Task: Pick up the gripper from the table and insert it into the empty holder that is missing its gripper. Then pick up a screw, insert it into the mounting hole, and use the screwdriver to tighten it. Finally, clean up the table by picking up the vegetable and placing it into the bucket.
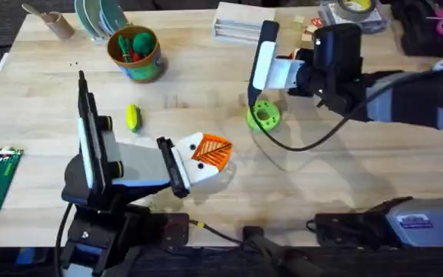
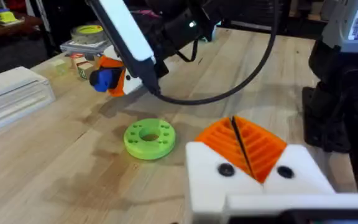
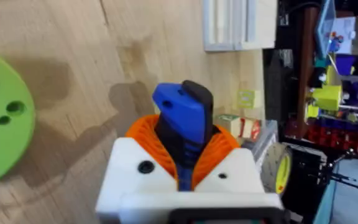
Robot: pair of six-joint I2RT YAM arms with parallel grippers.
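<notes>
while right end effector (image 3: 185, 168) grips one screwdriver (image 3: 182, 115) | left end effector (image 2: 244, 155) closed, empty | one vegetable (image 1: 132, 118)

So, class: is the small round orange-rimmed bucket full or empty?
Not empty: the small round orange-rimmed bucket holds green and red toy produce reaching its rim.

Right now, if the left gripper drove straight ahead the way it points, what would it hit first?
Probably the black cable trailing from the right arm, though depth is unclear. The round bright-green plastic disc with holes lies just to one side of the left gripper, so it could be clipped instead.
</notes>
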